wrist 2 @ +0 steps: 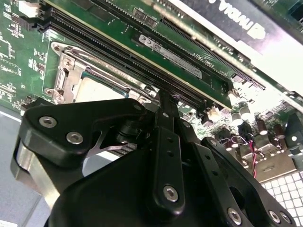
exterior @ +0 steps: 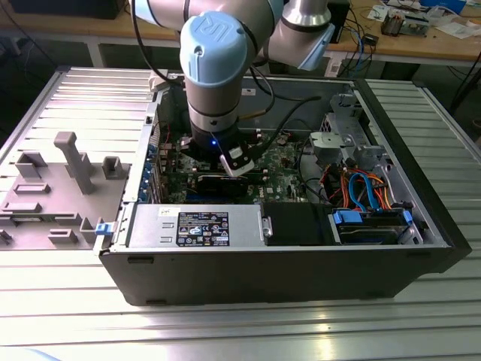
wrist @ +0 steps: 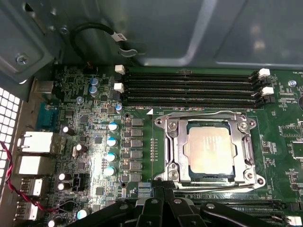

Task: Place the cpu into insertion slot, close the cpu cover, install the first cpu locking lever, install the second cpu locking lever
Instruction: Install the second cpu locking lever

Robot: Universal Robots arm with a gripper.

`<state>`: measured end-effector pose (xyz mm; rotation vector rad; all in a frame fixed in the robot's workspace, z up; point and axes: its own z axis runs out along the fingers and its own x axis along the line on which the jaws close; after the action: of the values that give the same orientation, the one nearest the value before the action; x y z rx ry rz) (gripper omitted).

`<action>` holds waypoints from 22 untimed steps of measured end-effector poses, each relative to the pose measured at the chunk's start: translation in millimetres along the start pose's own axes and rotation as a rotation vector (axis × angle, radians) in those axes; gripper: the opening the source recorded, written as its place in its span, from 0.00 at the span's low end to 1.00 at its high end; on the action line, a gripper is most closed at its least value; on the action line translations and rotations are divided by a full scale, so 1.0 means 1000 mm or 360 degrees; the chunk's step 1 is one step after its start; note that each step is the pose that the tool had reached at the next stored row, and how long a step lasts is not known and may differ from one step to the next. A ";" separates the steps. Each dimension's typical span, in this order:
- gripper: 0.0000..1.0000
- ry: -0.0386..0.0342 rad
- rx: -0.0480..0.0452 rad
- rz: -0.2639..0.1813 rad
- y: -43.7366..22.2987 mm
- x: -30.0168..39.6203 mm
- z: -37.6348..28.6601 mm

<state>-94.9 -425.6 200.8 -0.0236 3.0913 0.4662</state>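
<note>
The cpu (wrist: pixel 210 150) lies flat in the insertion slot (wrist: pixel 208 176) on the green board, its pale metal face up. The silvery cpu cover (wrist: pixel 174 142) lies down around it, framing the chip. Thin wire levers (wrist: pixel 199 113) run along the frame's edges. My gripper (wrist: pixel 163 190) hangs just beside the socket's near edge, its black fingers drawn together with nothing between them. In the second wrist view the gripper (wrist 2: pixel 163 97) stands over the board next to the cpu (wrist 2: pixel 94 91) and the cpu cover (wrist 2: pixel 66 71). In the exterior view the arm reaches down into the open computer case (exterior: pixel 421 252).
Several long black memory slots (wrist: pixel 189 87) run beside the socket, and more memory slots (wrist 2: pixel 142 52) lie near the fingers. A black expansion card (wrist 2: pixel 246 23), capacitors (wrist: pixel 111 142) and rear ports (wrist: pixel 33 142) crowd the board. Case walls, a power supply (exterior: pixel 195 226) and drive cables (exterior: pixel 361 188) surround it.
</note>
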 end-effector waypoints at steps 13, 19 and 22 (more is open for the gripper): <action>0.11 -0.0001 -0.0028 0.0000 0.0018 0.0005 0.0051; 0.11 0.0000 -0.0030 0.0000 0.0026 0.0012 0.0057; 0.11 0.0000 -0.0035 0.0001 0.0028 0.0015 0.0062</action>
<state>-96.3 -421.1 195.7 -0.0233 3.0861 0.4998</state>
